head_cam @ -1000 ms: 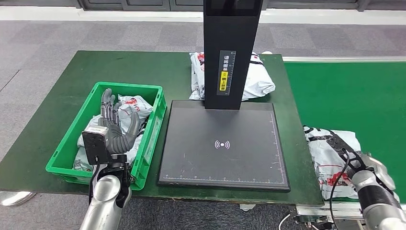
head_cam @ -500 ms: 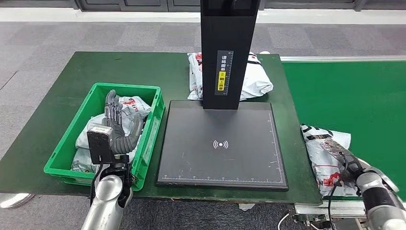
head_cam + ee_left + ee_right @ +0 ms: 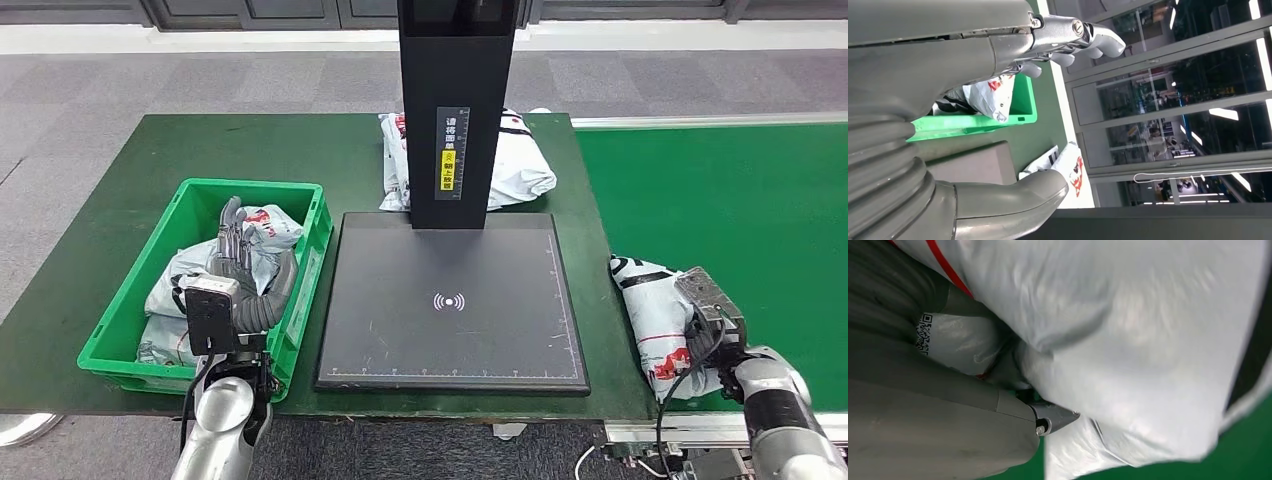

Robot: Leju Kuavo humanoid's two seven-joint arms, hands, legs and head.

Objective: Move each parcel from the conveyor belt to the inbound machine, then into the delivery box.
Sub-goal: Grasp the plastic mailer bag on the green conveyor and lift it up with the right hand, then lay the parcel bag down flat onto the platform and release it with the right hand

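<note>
Left hand: dark grey segmented fingers and a thick grey thumb, joined by a grey ribbed cover to a silver cylindrical forearm; a black box-shaped camera module sits behind it at the wrist. Right hand: dark housing, black cables looping behind it to a silver forearm; a screw near one grey fingertip.

The right hand has closed around the parcel.
</note>
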